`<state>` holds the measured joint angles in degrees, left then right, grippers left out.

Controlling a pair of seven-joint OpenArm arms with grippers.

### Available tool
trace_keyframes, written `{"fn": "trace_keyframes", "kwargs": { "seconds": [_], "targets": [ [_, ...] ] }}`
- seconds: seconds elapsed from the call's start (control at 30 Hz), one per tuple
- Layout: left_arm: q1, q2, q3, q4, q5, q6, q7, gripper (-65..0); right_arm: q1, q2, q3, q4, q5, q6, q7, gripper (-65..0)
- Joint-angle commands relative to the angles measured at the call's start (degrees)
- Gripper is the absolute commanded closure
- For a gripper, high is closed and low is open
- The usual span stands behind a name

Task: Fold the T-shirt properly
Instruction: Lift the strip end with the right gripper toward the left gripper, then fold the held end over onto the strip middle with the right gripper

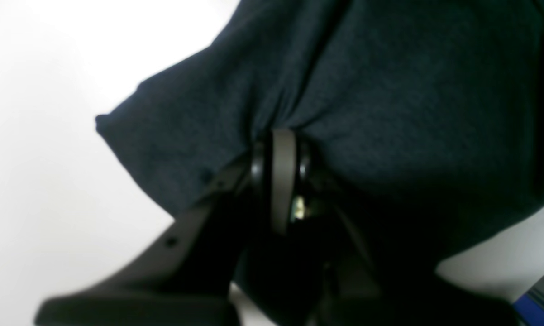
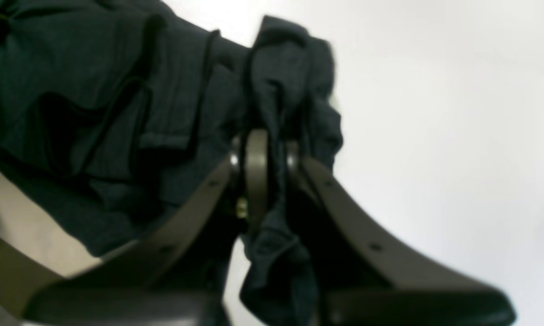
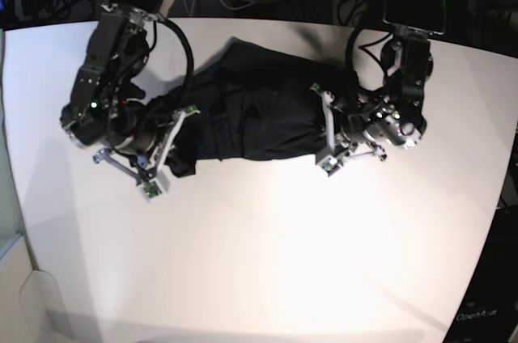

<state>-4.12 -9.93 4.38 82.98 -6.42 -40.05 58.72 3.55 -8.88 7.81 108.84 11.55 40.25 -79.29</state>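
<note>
The T-shirt (image 3: 243, 116) lies bunched and wrinkled on the white table (image 3: 267, 262), in the half of the tabletop nearest the arm bases, stretched crosswise between the two arms. No print shows on the black fabric.

Left gripper (image 1: 281, 149): clenched on the T-shirt (image 1: 389, 90). In the left wrist view the jaws stand pressed together with a pinch of cloth drawn into them; the fabric puckers toward the grip point and spreads out flat beyond it. A corner of the cloth juts out over the white table (image 1: 36, 136) to one side of the fingers. In the base view this gripper (image 3: 328, 137) sits at the end of the T-shirt on that view's right.

Right gripper (image 2: 265, 154): clamped on the T-shirt (image 2: 95, 113). In the right wrist view a gathered fold of cloth passes between the jaws, rising in a crumpled tuft above them and hanging in a loose tail below. More layered folds and a hemmed edge lie beside the grip. In the base view this gripper (image 3: 166, 145) is at the opposite end of the T-shirt, on that view's left.

Whether either end of the T-shirt is lifted clear of the table cannot be determined.
</note>
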Motion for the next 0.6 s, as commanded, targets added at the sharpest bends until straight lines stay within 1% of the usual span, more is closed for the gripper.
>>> {"fn": "trace_keyframes", "kwargs": {
  "seconds": [0.0,0.1,0.23,0.47,0.57],
  "targets": [
    [0.7,0.3,0.4,-0.6,2.1,0.1,3.2,-1.6,1.5,-0.1,-0.4,0.9,3.1,-0.2,0.4,-0.6],
    [0.8,0.4,0.4,-0.6,2.1,0.1,3.0,-1.6,2.5,-0.1,-0.4,0.9,9.4,-0.2,-0.7,-0.7],
    [0.8,0.6,0.4,-0.6,2.1,0.1,3.3,-1.6,2.8,-0.1,-0.5,0.7,19.3,-0.2,-0.7,-0.7],
    [0.8,0.6,0.3,0.7,1.6,0.1,3.3,-1.6,1.2,-0.1,-0.5,-2.9,25.4,-0.2,-0.7,-0.7],
    [0.8,1.8,0.3,2.3,2.1,0.1,3.4,-1.6,0.6,-0.1,-0.5,-3.5,26.7,-0.2,-0.6,-0.7]
  ]
}}
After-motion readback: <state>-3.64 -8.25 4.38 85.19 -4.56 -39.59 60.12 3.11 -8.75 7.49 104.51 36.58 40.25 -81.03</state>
